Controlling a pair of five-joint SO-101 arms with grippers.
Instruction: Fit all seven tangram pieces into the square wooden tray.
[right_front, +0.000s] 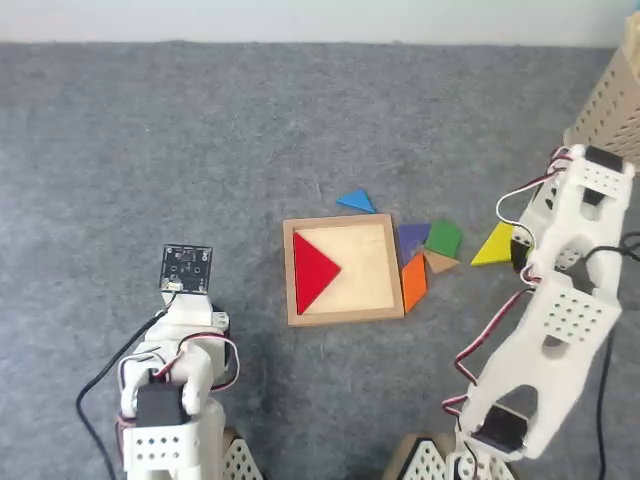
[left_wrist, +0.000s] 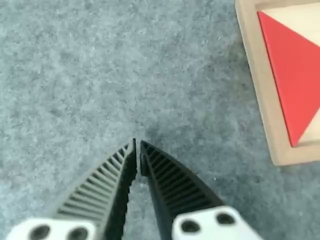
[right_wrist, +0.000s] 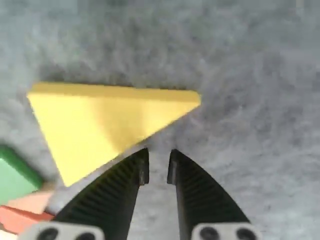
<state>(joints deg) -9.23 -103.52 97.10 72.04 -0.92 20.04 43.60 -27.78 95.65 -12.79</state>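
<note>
Yellow triangle (right_wrist: 107, 120) is lying at three o'clock of the tray (right_front: 345, 316); the right gripper (right_wrist: 157, 165), slightly parted, is hovering beside it, likely needing widening.

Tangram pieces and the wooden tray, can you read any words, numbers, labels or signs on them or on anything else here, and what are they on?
There is no readable text.
The wooden tray, red triangle and yellow triangle: plain surfaces, no print.
The black circuit board: tiny marks, too small to read.

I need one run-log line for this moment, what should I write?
tray: red triangle only | yellow triangle: on carpet, by right gripper | right gripper: slightly open | left gripper: shut, over carpet
</note>
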